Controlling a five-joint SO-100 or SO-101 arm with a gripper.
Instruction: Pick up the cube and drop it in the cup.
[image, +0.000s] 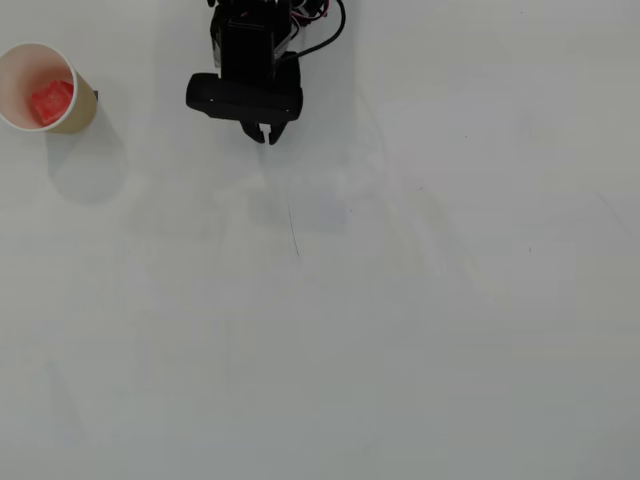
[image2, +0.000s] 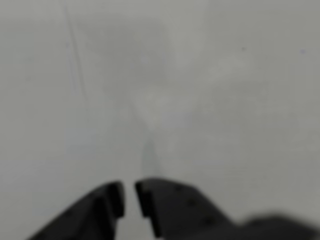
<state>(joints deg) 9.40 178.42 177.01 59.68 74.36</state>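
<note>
In the overhead view the cream paper cup (image: 78, 108) stands at the top left of the white table. The red-pink cube (image: 51, 101) lies inside it, on the cup's bottom. My black gripper (image: 266, 134) sits at the top centre, well to the right of the cup and apart from it. Its fingers point down the picture and are drawn together. The wrist view shows the gripper (image2: 129, 194) at the lower edge, tips almost touching with only a thin slit, nothing held. Neither cup nor cube shows in the wrist view.
The white table (image: 380, 320) spreads below and to the right of the arm, with faint scratches and smudges. Black and red cables (image: 322, 28) loop by the arm's base at the top edge.
</note>
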